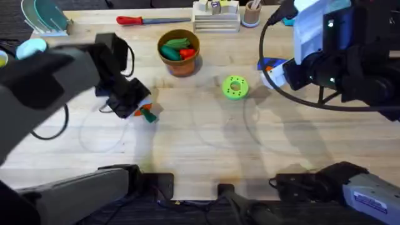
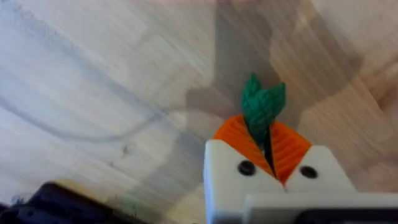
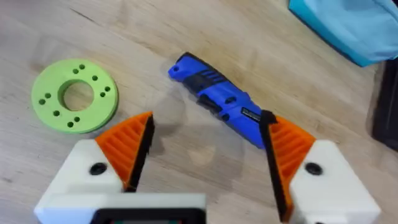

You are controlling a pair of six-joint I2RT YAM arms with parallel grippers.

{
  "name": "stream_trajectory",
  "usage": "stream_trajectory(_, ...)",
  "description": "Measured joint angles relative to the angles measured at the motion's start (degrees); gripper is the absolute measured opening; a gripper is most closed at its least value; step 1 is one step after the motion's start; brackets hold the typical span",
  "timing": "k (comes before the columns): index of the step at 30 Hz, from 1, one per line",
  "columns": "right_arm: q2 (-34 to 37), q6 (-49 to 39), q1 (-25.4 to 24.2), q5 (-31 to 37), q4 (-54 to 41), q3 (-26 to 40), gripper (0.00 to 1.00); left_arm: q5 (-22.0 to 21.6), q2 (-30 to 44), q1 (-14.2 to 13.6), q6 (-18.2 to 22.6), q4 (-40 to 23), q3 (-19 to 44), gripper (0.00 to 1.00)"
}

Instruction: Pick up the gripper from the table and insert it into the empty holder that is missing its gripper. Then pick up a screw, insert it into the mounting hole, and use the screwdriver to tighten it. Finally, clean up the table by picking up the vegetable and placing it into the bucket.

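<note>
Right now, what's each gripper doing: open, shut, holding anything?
Left gripper: shut on the vegetable.
Right gripper: open, empty, above the screwdriver.

The bucket [image 1: 180, 53] stands behind and left of the disc [image 1: 235, 88].

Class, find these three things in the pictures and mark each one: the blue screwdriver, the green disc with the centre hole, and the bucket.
Screwdriver [image 3: 221, 102]: right wrist view, on the middle of its blue body.
Green disc [image 3: 99, 99]: right wrist view, on the flat ring beside its hole.
Bucket [image 1: 182, 64]: overhead view, on its brown-orange outer wall.
</note>
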Motion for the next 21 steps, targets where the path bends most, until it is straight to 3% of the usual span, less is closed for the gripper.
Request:
stream_trajectory(5,0.0,0.0,0.0,0.0,0.0,0.0,0.991,2.0,0.4,-0.7,0.4,-8.6,12.7,0.008)
stream_trajectory(9,0.0,0.0,0.0,0.0,0.0,0.0,0.992,2.5,0.4,-3.3,0.4,-10.7,22.9,0.008)
stream_trajectory(13,0.0,0.0,0.0,0.0,0.2,0.0,0.992,2.6,0.3,-8.0,0.4,-6.2,28.6,0.008)
stream_trajectory(21,0.0,0.0,0.0,0.0,0.6,0.0,0.992,2.3,1.3,-19.8,0.4,8.2,29.3,0.008)
